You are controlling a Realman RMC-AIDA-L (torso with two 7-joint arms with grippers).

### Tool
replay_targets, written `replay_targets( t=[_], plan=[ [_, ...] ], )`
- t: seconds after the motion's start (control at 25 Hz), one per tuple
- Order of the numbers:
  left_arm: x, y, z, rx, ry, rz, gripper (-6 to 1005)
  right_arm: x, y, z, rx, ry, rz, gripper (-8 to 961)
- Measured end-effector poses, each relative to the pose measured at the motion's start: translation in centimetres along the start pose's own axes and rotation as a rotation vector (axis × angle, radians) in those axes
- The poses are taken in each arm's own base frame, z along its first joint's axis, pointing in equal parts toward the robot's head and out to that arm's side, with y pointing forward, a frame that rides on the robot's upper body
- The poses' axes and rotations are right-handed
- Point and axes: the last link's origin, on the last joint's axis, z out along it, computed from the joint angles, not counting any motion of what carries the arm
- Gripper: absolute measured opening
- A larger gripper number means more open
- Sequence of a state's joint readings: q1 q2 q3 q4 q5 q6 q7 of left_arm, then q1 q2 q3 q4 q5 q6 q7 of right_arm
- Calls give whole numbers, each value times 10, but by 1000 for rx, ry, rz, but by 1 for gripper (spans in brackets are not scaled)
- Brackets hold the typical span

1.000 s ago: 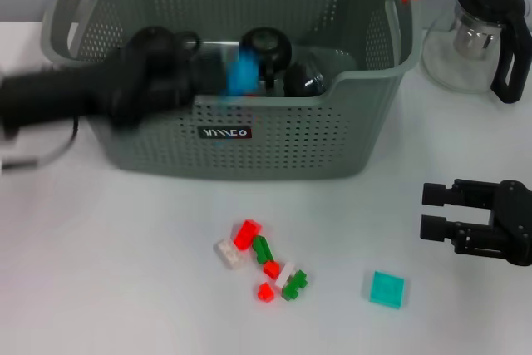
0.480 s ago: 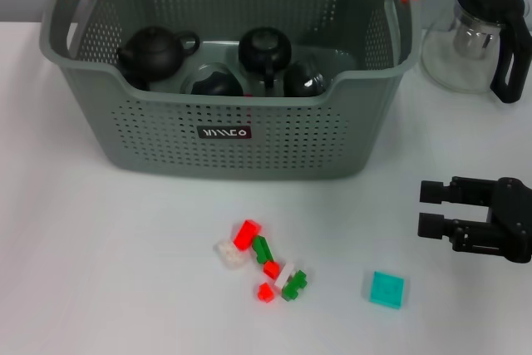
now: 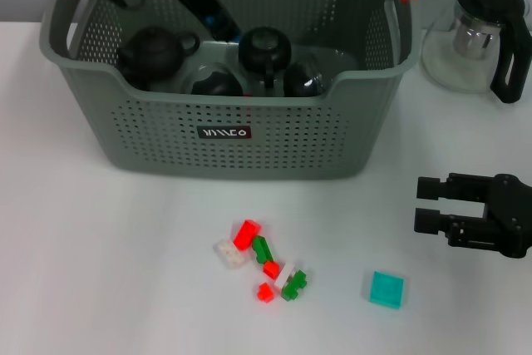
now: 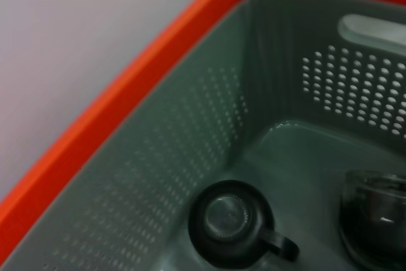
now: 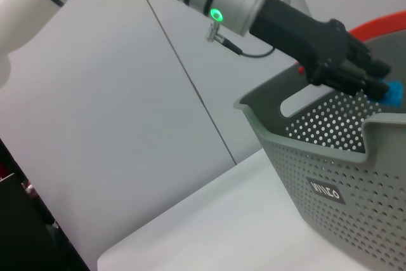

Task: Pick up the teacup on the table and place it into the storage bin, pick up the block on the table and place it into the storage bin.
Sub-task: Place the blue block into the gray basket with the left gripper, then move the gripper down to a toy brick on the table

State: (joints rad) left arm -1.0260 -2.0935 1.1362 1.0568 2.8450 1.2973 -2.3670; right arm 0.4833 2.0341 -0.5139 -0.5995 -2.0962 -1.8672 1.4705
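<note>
**Holdings: storage bin, table and both my claws**

Item 1. My left gripper (image 5: pixel 380 87): reaches down into the storage bin (image 3: pixel 224 135) from its far left corner, the arm's green lamp lit above the rim. A blue block (image 5: pixel 394 92) sits pinched at my fingertips, seen best from the right wrist; in the head view only a sliver of blue (image 3: pixel 214 20) shows beside the black wrist. Half a second ago this arm was out of the head view but for its cable and a bit of the blue block at the top edge; a second ago it lay across the bin's front left wall with the blue block showing.

Item 2. My right gripper (image 3: pixel 428 204): hovers low over the white table (image 3: pixel 100 263) at the right, fingers (image 3: pixel 434 187) parted and empty. It has crept slightly leftward over the last second.

Item 3. Storage bin contents: a black teapot (image 3: pixel 154 53) at the left, a black lidded cup (image 3: pixel 264 47) in the middle, two dark glassy vessels (image 3: pixel 309 78) at the front. Unchanged. The left wrist view looks down on one dark handled cup (image 4: pixel 231 223) on the bin floor.

Item 4. On the table: a cluster of small red, green and white bricks (image 3: pixel 262 259) in front of the bin; a teal square block (image 3: pixel 387 289) to their right, near my right gripper. Neither has moved.

Item 5. A glass teapot with black handle (image 3: pixel 482 35): right of the bin, unmoved.
</note>
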Motion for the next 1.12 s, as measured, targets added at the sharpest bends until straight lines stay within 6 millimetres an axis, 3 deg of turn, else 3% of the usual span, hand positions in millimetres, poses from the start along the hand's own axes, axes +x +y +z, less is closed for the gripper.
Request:
replay_targets(
  t=[0.12,0.32,0.52,0.64,0.88,1.0,1.12],
  plan=[
    [-1,5,4,4,-7,-10,357,-1,0,0,1,1,2,684],
    [-1,-3,-17,9,61,-81,531,-1,-1,0,1,1,6,685],
    [-17,-7,-60,-48,430,-240,761,-1,-2,0,7,0,6,685],
    [-38,2,-77,-205,705,-337,785,-1,-2,0,10,-2,7,685],
    [-106,28,-84,-564,1106,-423,832,0,-2,-1,17,-7,11,685],
    [-139,37,-78,-652,1191,-441,847,0,-2,-2,20,-8,11,685],
    [-170,54,-64,-661,1126,-389,845,-1,-3,-2,20,-8,9,686]
  ],
)
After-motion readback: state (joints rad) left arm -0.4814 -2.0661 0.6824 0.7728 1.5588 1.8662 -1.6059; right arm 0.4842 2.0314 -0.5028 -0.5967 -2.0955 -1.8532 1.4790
